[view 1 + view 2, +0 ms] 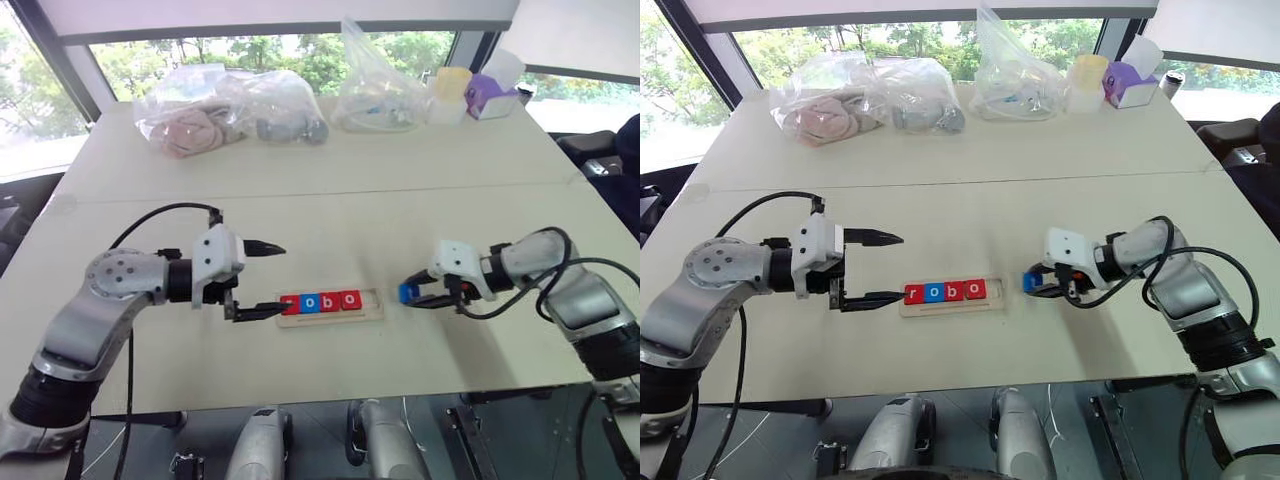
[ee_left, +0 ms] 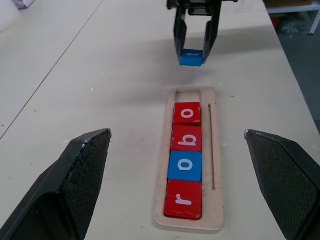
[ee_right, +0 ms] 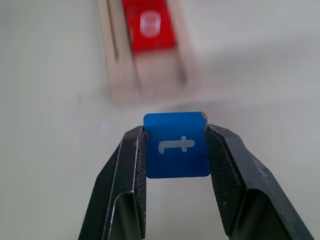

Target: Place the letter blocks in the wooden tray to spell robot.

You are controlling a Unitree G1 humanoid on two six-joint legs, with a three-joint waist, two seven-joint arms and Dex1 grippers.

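The wooden tray [image 1: 372,305] lies mid-table and holds four letter blocks reading r [image 2: 183,200], o [image 2: 184,165], b [image 2: 186,138], o [image 2: 187,113], coloured red, blue, red, red. Its right-end slot [image 1: 368,297] is bare. Just right of the tray, my right gripper [image 1: 410,295] is shut on the blue t block [image 3: 176,145], held a little above the table. My left gripper [image 1: 268,280] stands open at the tray's left end, one finger above and one beside the tray, gripping nothing.
Clear plastic bags [image 1: 230,115] with soft items lie along the table's far side. Another bag [image 1: 375,95], a pale container [image 1: 450,95] and a purple box [image 1: 492,97] stand at the back right. The table's front edge runs close below the tray.
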